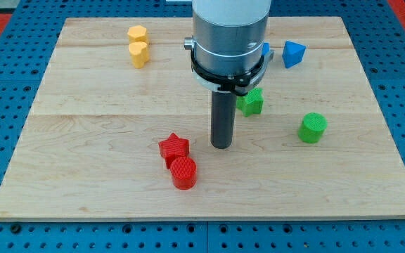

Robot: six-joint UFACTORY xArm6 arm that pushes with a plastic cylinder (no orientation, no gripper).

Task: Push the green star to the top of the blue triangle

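Observation:
The green star (251,102) lies right of the board's centre, partly hidden behind the arm. The blue triangle (293,53) sits near the view's top right. My tip (221,145) rests on the board below and to the left of the green star, with a small gap between them. The star is below and left of the blue triangle.
A second blue block (265,50) peeks out beside the arm, left of the triangle. A green cylinder (313,128) stands at the right. A red star (174,148) and a red cylinder (183,172) sit left of my tip. Two yellow blocks (138,45) lie at top left.

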